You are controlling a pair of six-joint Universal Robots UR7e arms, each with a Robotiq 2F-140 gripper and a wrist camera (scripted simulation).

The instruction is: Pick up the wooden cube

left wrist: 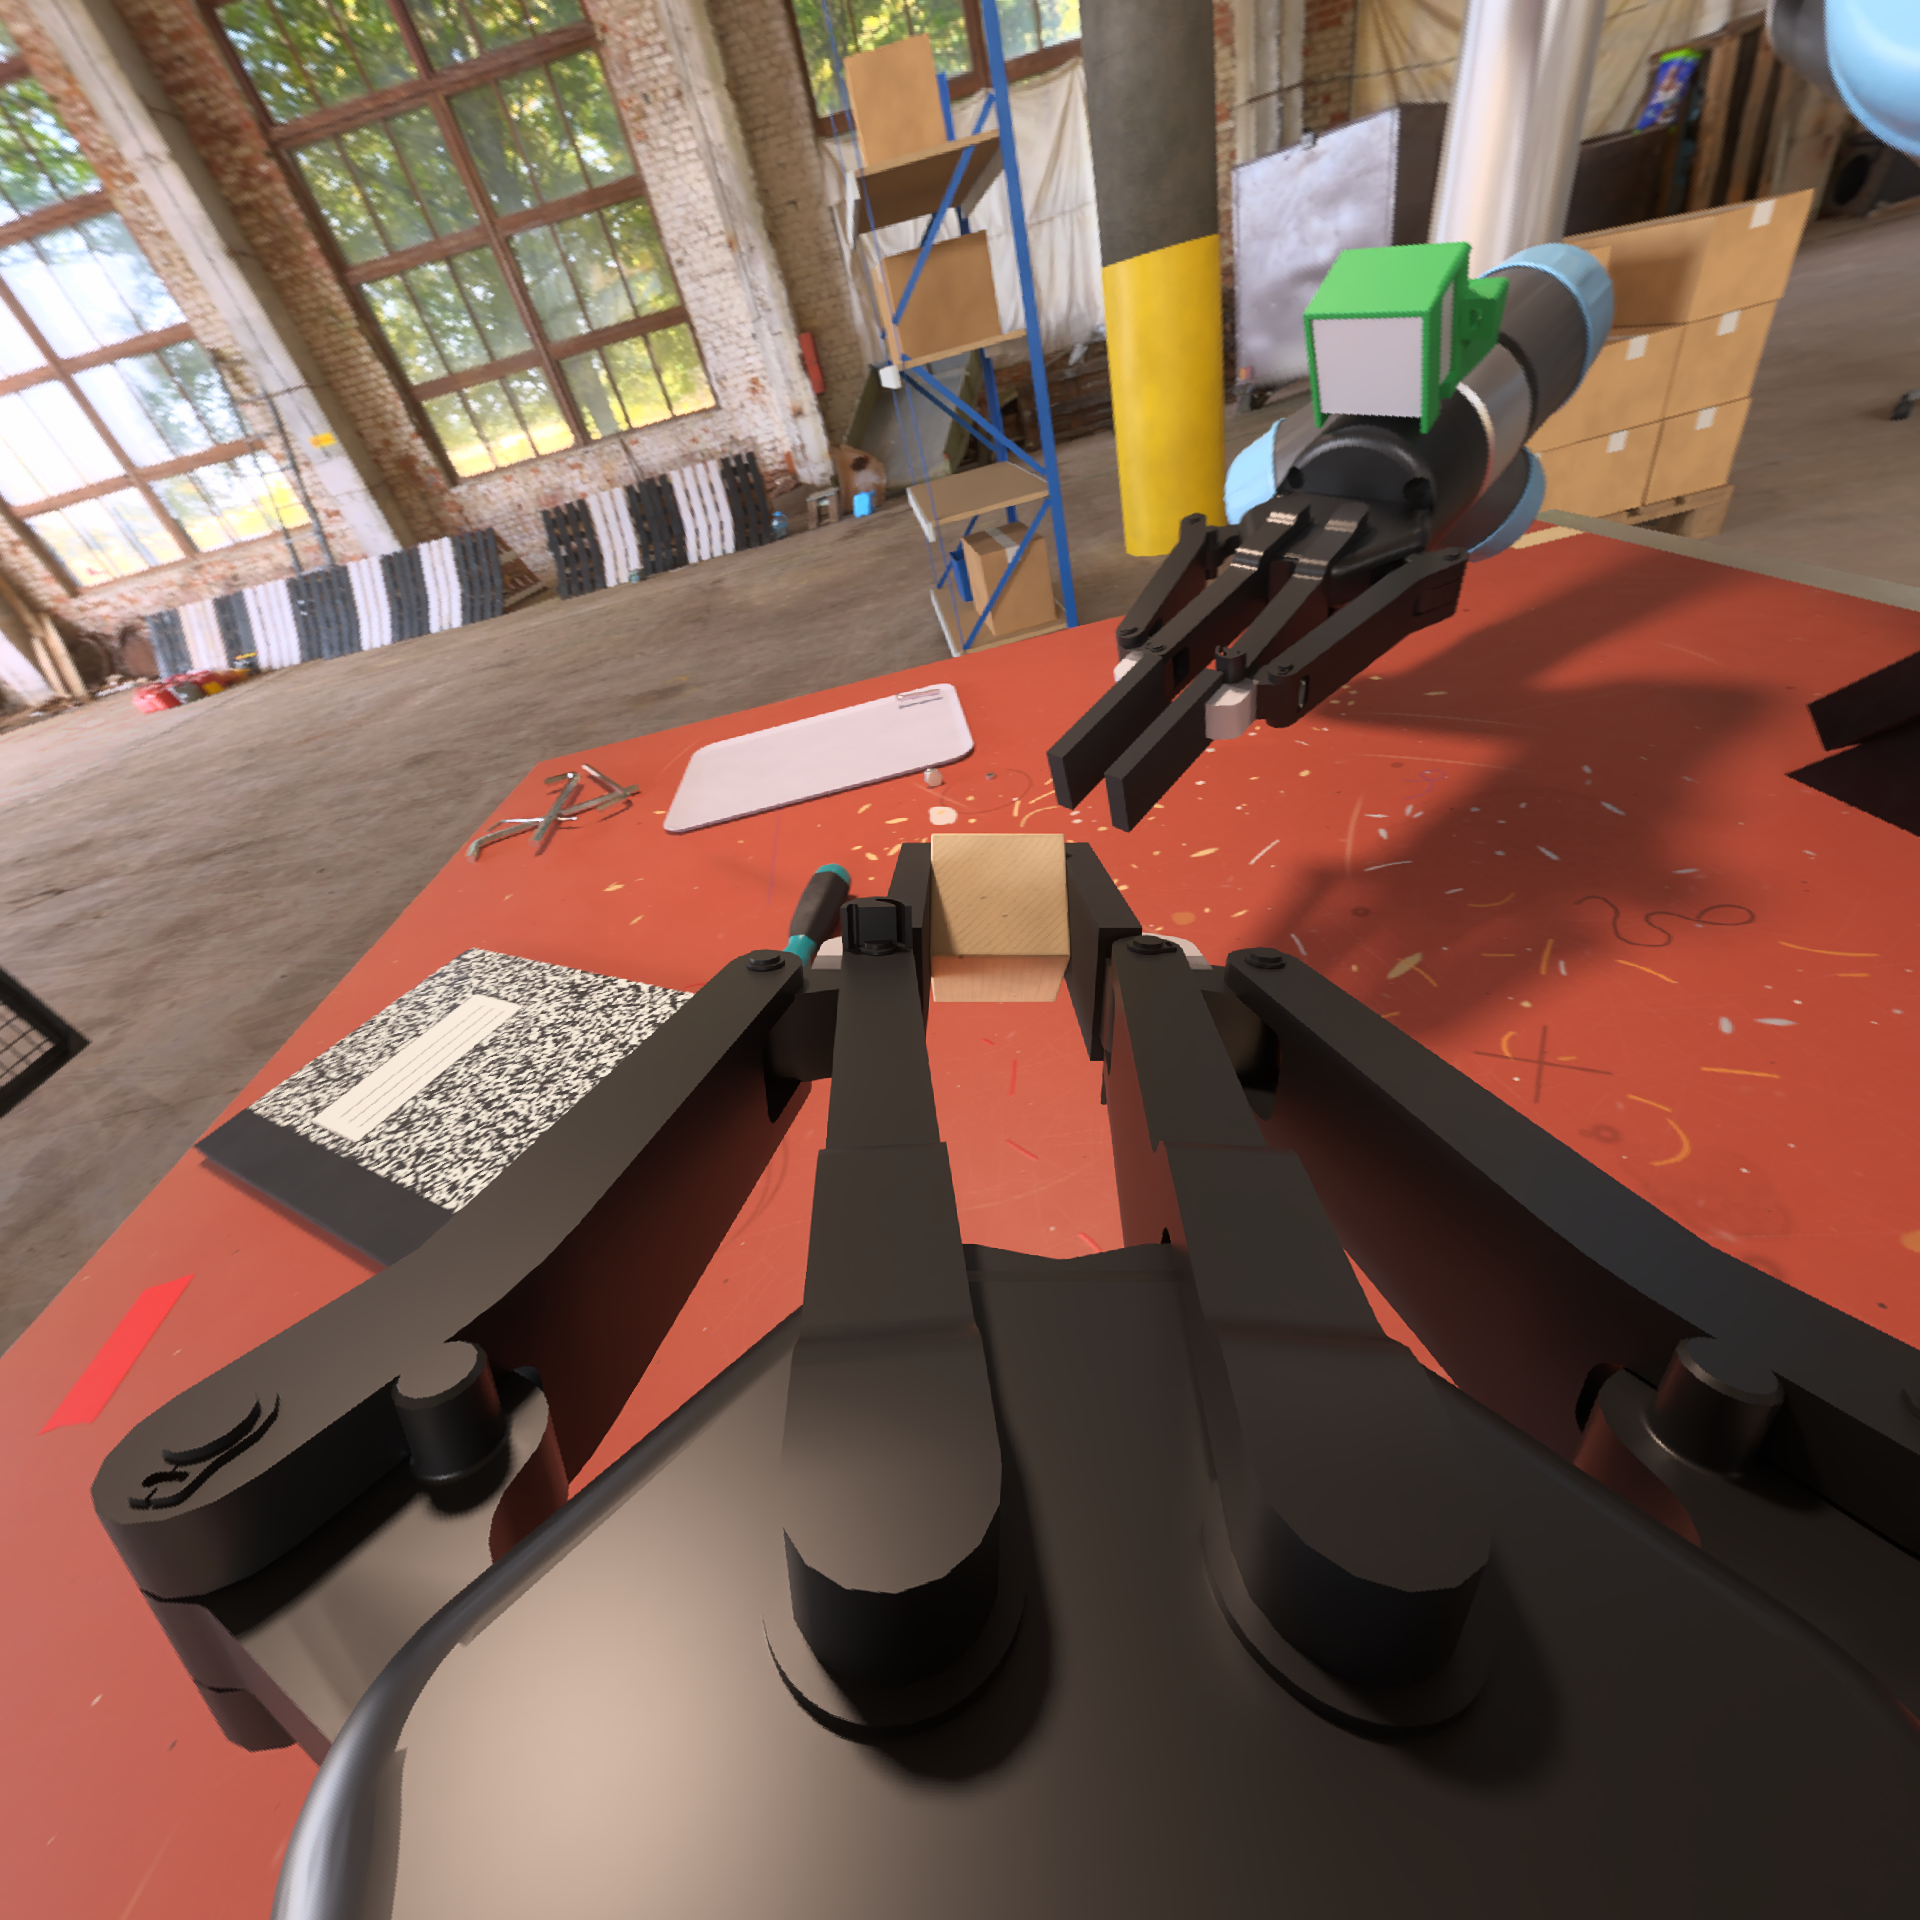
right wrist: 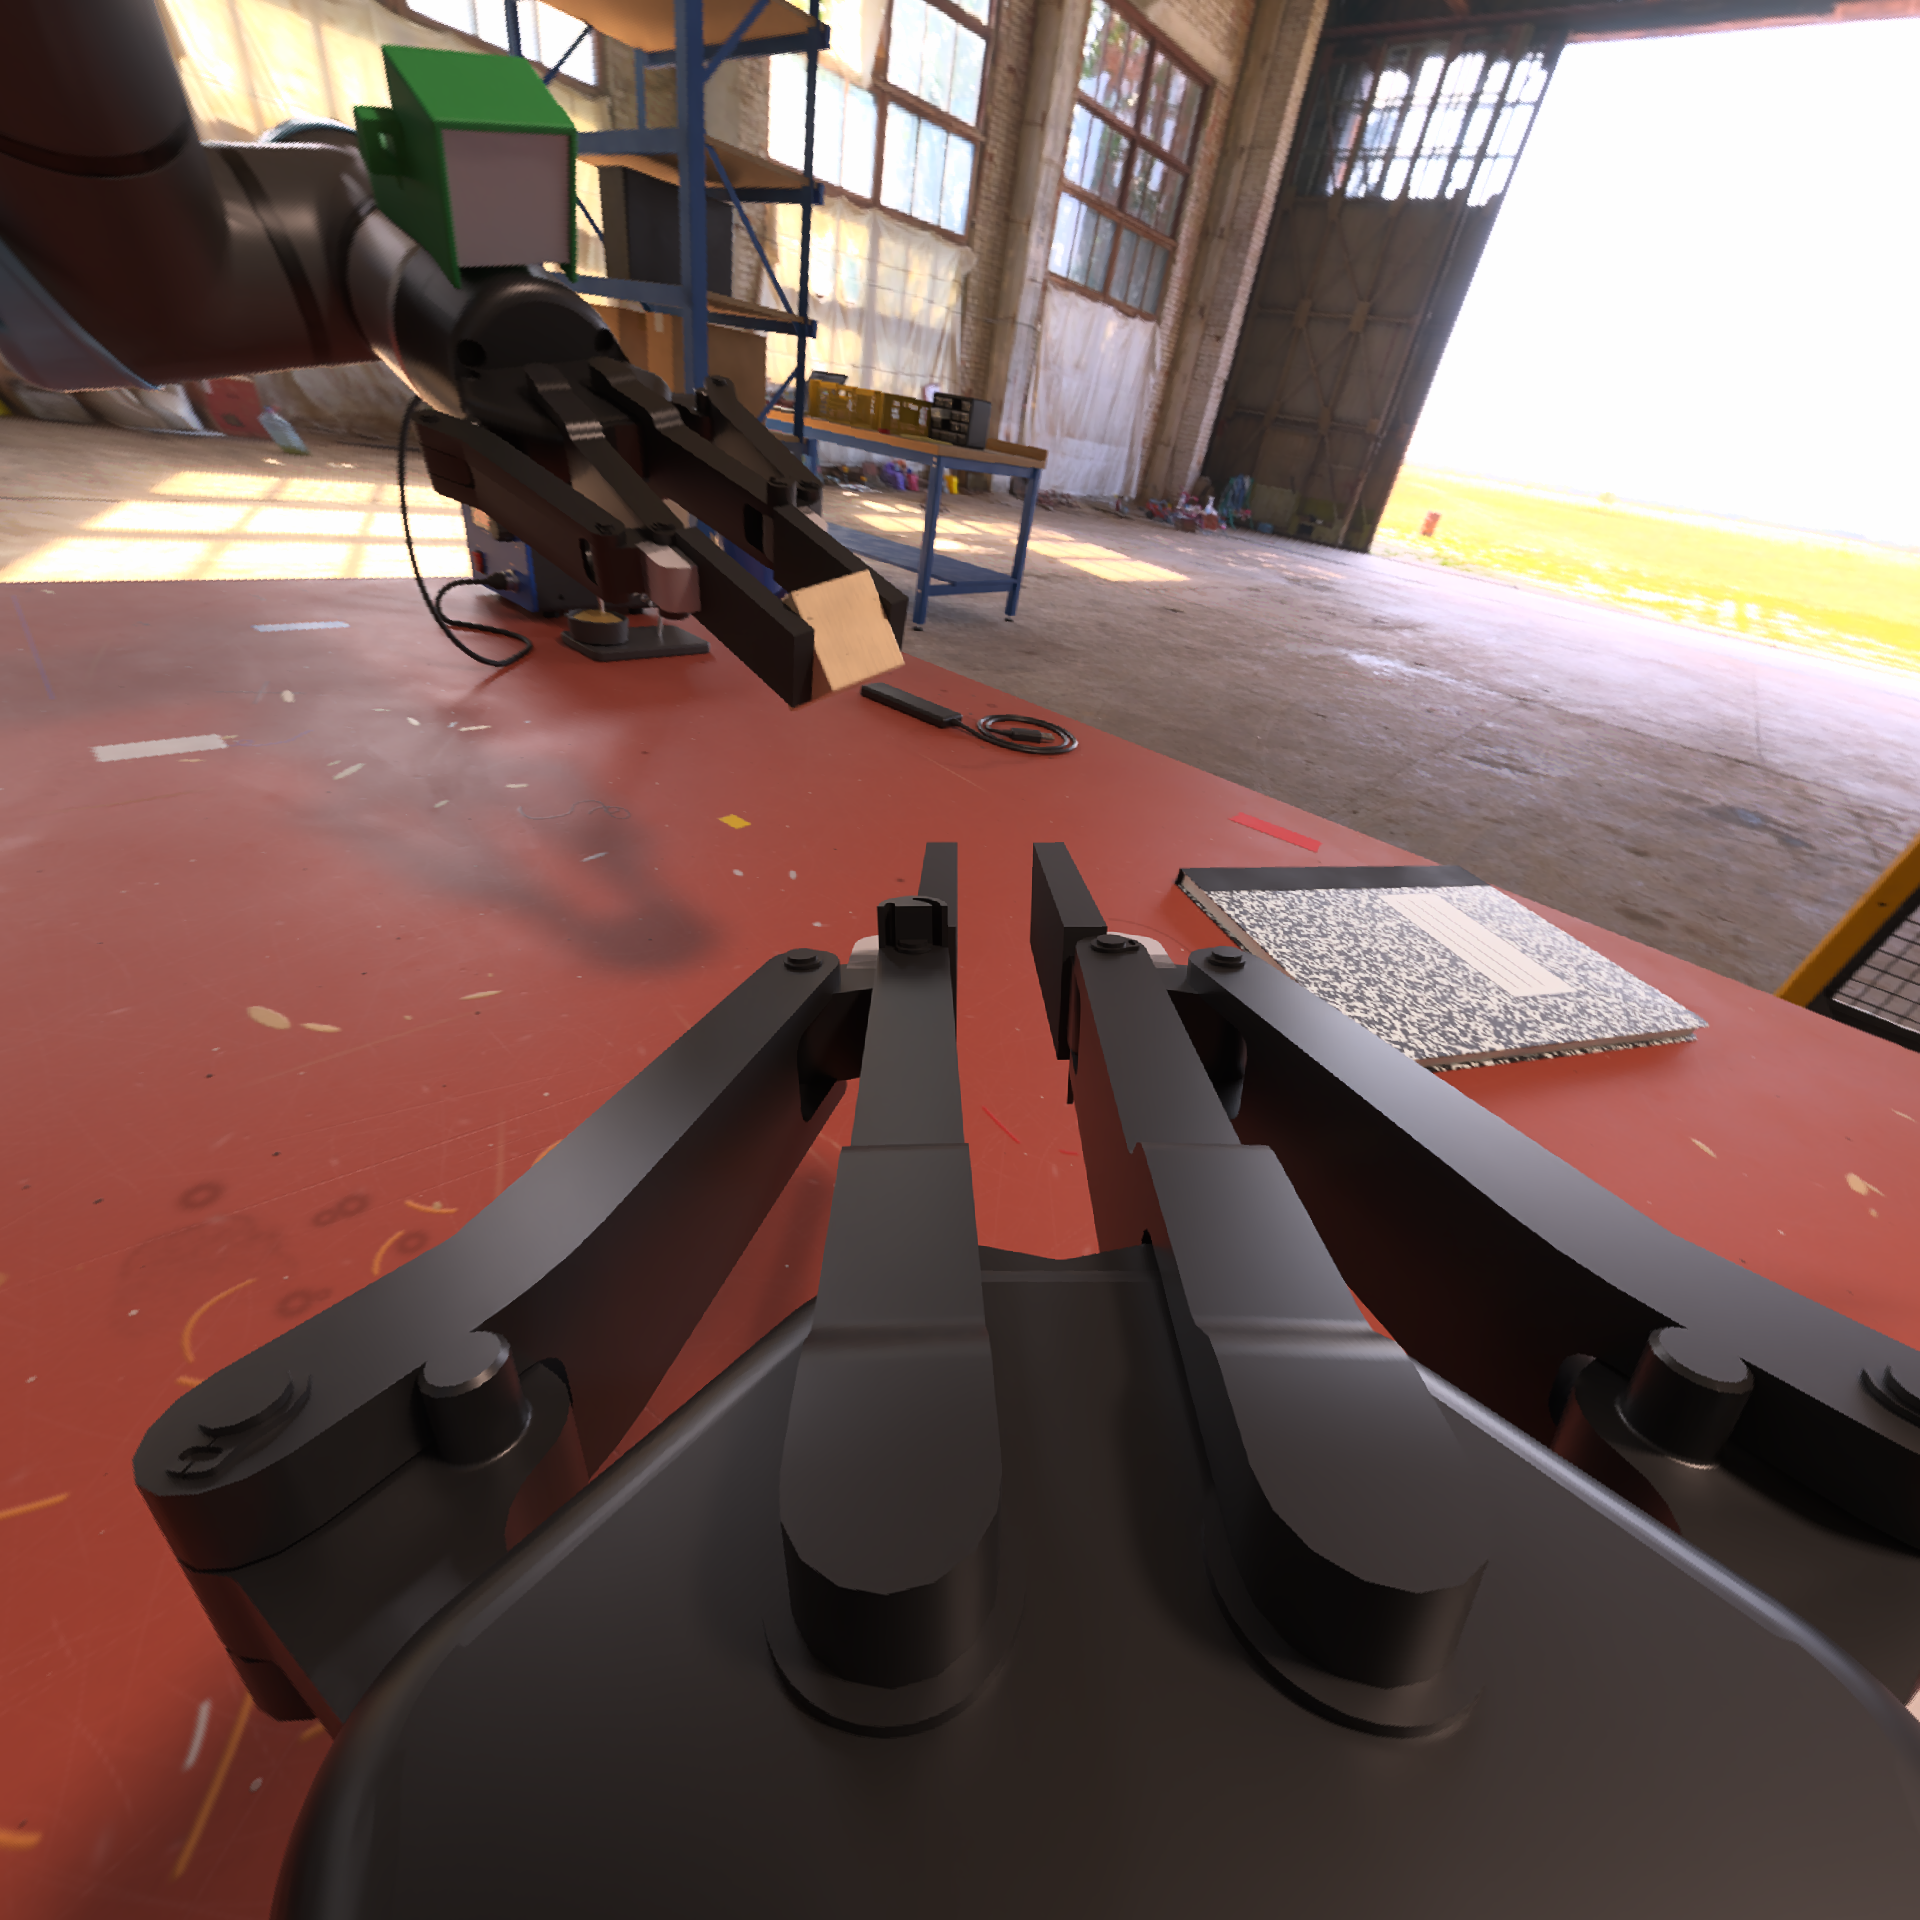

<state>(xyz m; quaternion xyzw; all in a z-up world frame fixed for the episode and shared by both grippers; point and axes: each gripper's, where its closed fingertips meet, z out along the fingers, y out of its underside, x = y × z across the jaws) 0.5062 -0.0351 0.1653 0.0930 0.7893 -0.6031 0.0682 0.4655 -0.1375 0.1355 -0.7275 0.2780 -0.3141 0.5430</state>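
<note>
Wood grain shows pale and fine on the wooden cube, a sharp-edged block with flat faces, pinched between the two flat black pads of the left gripper. In the right wrist view the same cube sits at the tips of that gripper, clear of the desk, with the gripper's shadow lying soft on the surface below. The left arm slants down toward the desk from above, its matte black linkages folded in on the block, a green box with a white face mounted at its wrist.

The desk is a smooth red-brown sheet, flecked with pale and yellow paint specks and thin scribbles. A composition notebook with a black-and-white marbled cover and dark spine lies flat near the desk's edge, beside the left gripper. Farther on, near the far edge, rest a flat white tray with rounded corners, a loose cluster of bent metal hex keys, and a screwdriver with a black and teal handle just beside the left finger.

The right gripper hovers low over the desk, angled down, its jaws drawn to a narrow gap with nothing between them; it is near the cube but apart from it. A thin black cable and adapter lies coiled by the desk's edge.
</note>
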